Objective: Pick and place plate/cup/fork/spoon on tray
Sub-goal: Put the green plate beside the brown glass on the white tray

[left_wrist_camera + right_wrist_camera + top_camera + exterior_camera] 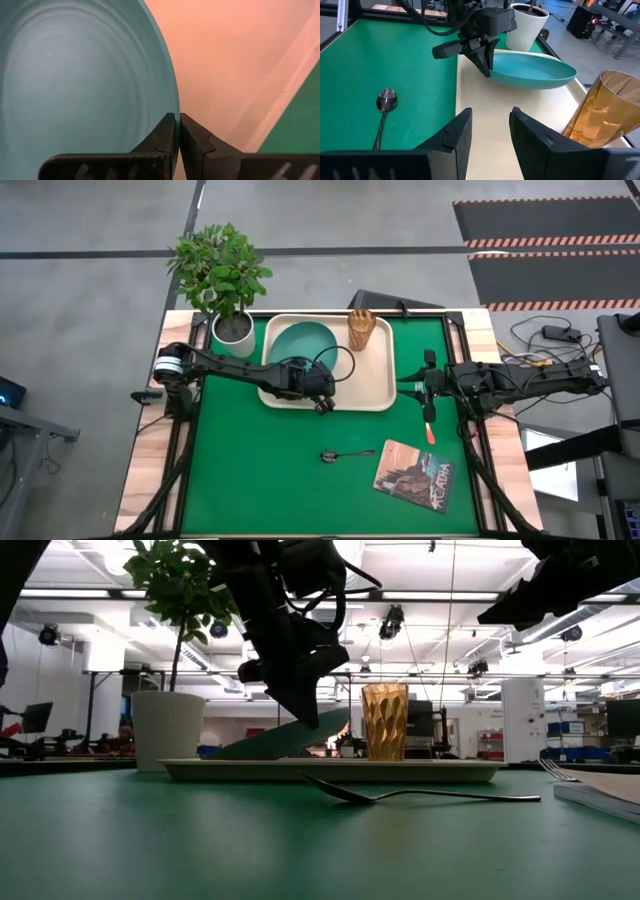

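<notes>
Green table (270, 480) under shop lights, workshop benches beyond. Tray (375, 385) sits toward the far edge, centred. Cup (361, 330) stands upright in the tray's far right corner.

Left gripper (322, 402) is over the tray's near rim, its fingers (167, 135) pressed nearly together on the plate (300, 350), gripping the rim. From table height the plate tilts: gripped edge raised, opposite edge low toward the tray floor. My guess is it is being lowered flat, and the pinch on the rim is what lets it pivot down rather than drop.

Right gripper (422, 387) hovers off the tray's right edge, over the green. Its fingers (455, 137) stand apart with nothing between them. It looks parked there to stay clear of the left arm.

Fork (430, 425) lies just below that gripper, near the table's right edge, orange handle pointing to the near edge. Spoon (346, 454) lies on the green between tray and near edge, well apart from the tray. Both not yet placed.

Potted plant (228, 290) at the far left corner; book (414, 477) toward the near right corner.
</notes>
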